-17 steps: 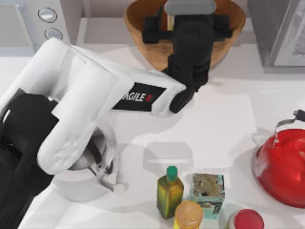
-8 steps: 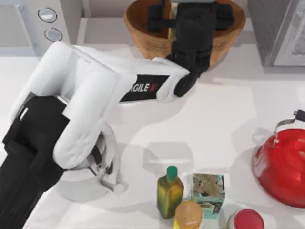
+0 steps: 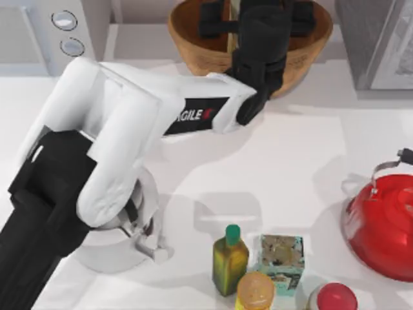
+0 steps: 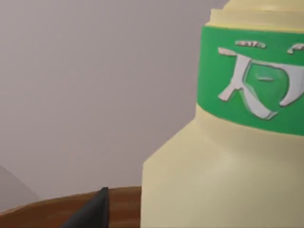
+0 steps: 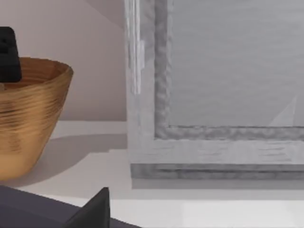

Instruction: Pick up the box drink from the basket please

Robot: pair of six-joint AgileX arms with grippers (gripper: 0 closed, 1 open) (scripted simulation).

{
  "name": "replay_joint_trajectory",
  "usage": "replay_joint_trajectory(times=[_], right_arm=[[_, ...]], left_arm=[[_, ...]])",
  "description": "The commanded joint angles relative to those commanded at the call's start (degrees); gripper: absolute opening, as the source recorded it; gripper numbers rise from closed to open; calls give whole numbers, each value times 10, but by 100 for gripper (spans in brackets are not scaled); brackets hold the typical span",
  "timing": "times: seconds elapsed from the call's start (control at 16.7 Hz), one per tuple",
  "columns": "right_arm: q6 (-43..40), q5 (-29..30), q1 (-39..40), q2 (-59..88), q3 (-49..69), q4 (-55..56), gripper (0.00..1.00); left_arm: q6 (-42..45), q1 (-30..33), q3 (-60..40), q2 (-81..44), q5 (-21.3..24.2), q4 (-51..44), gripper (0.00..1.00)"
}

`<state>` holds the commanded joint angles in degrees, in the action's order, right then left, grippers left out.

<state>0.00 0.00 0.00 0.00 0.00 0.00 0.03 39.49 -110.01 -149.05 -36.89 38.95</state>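
so my left gripper (image 3: 258, 13) is hanging over the basket (image 3: 187, 45) at the table's far edge, and the box drink (image 4: 228, 156) is sitting upright inside it, right up against the wrist camera. honestly can't tell if the fingers are spread or pinching it

overhead view, wrist views share basket (image 3: 193, 48)

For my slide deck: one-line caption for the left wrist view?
Left wrist view: pale-yellow box drink with a green band, close up above the basket rim.
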Motion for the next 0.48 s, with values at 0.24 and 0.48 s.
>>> replay_joint_trajectory(times=[0.24, 0.48], right_arm=[[0, 0, 0, 0, 0, 0, 100], [0, 0, 0, 0, 0, 0, 100]], left_arm=[[0, 0, 0, 0, 0, 0, 62], [0, 0, 0, 0, 0, 0, 32]])
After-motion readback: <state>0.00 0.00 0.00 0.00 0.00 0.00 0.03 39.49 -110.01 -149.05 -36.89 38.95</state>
